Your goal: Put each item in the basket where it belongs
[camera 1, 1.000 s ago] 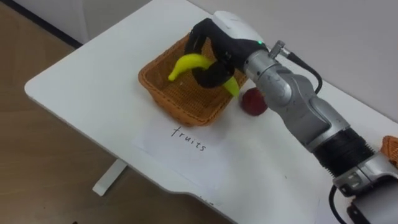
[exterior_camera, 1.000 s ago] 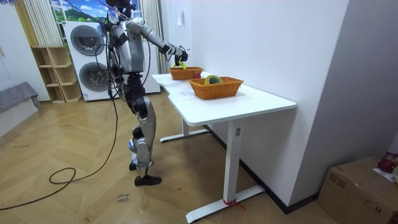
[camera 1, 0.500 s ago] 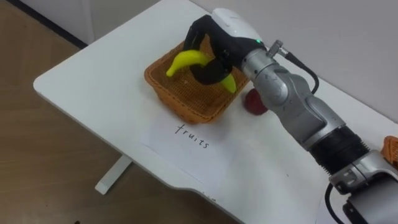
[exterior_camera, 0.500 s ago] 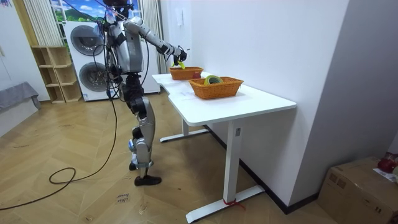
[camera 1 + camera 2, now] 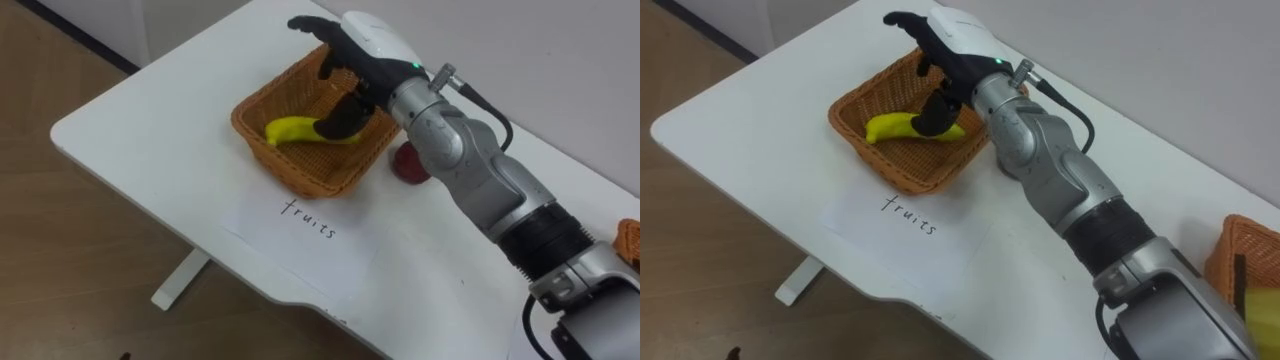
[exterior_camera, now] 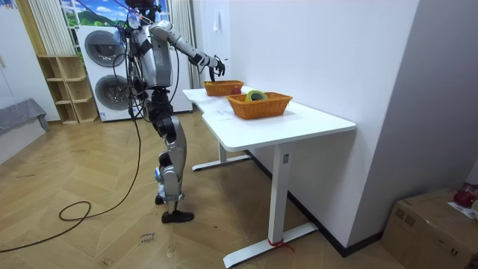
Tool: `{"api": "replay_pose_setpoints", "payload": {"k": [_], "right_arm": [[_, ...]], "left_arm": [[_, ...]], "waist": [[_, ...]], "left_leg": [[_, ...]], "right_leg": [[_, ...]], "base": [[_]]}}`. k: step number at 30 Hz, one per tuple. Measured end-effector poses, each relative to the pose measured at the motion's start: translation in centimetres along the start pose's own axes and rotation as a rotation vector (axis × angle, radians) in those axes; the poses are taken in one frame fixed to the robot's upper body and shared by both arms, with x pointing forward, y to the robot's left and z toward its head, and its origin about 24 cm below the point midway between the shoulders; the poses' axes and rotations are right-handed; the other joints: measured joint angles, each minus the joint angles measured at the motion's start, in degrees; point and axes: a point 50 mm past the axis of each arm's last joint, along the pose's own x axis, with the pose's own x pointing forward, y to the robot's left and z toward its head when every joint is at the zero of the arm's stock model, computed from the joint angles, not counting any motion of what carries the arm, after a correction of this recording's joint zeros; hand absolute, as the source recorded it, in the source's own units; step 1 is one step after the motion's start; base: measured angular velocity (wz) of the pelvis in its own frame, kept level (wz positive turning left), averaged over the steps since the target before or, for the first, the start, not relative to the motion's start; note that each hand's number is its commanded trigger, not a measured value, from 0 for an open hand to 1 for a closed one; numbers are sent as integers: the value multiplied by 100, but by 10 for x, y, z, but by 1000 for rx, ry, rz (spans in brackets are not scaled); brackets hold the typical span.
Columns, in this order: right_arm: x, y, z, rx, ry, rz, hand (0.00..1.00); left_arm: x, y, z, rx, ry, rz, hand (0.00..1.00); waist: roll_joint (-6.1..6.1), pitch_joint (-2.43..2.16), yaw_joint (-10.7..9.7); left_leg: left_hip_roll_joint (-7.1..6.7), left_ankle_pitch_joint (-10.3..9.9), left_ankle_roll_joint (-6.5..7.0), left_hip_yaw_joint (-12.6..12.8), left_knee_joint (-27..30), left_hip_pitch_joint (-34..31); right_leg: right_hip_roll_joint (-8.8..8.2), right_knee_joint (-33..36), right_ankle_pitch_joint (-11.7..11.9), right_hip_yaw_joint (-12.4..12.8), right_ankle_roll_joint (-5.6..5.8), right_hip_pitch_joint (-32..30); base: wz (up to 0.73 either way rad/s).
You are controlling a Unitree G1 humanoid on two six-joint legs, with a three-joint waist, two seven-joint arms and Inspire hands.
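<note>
- Hovering above the fruit basket (image 5: 303,178), right hand (image 5: 366,47) has fingers (image 5: 311,22) spread wide, holding nothing.
- Banana (image 5: 291,129) lies inside, below the fingertips.

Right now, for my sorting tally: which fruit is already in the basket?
The yellow banana, lying inside the basket; the red fruit sits outside it on the table.

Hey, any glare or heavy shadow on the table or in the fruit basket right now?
Left eye view: table evenly lit, no glare; the banana in the basket is bright, the weave a little darker beneath the open right hand. Room view: soft even light, no hard shadows.
</note>
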Motion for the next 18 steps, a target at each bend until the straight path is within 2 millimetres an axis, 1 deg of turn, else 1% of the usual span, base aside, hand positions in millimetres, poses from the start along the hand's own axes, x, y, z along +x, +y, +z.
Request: {"api": "replay_pose_setpoints", "payload": {"k": [5,12,18], "right_arm": [[0,0,0,-5,2,0,0],[0,0,0,-7,2,0,0],[0,0,0,-7,2,0,0]], "left_arm": [[0,2,3,-4,-11,8,0],[0,3,4,-3,-11,15,0],[0,4,4,-2,-5,30,0]], "waist": [[18,12,-2],[21,10,-3],[41,-1,-3]], "left_leg": [[1,0,0,3,2,-5],[2,0,0,22,10,20],[3,0,0,27,13,30]], "right_leg": [[2,-2,0,0,0,-4],[2,-3,0,8,0,-9],[2,-3,0,10,0,-2]], "base": [[0],[0],[0]]}}
